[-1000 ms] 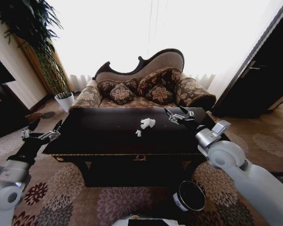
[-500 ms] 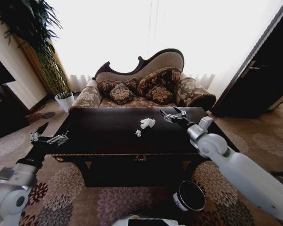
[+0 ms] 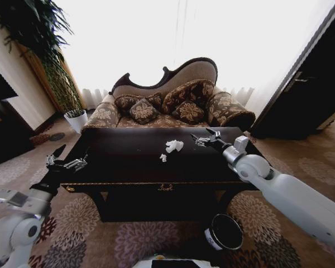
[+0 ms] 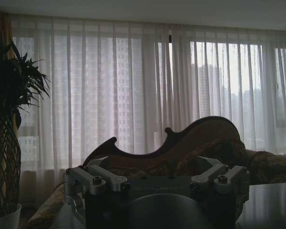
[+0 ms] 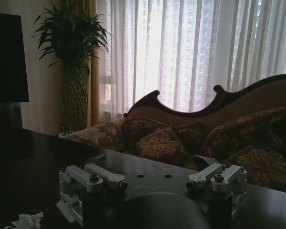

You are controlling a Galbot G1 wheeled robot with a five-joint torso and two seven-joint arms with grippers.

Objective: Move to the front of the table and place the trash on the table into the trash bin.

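While the right gripper [image 3: 204,137] has edged toward the white wads [image 3: 174,146] at its 9 o'clock, its fingers stay open. The left gripper [image 3: 67,160], open too, has crept to the bench [image 3: 123,162] edge; it has nothing close by to grasp.

Strong daylight floods through the sheer curtains [image 3: 173,39], blowing them out white and leaving the sofa [image 5: 219,129] a dim silhouette.

The table [image 3: 128,159] is glossy black wood with gold trim. The trash [image 3: 175,146] looks like crumpled white paper. The sofa [image 3: 173,103] wears patterned cloth, perhaps brocade, and the right gripper [image 3: 204,137] is bare matt metal.
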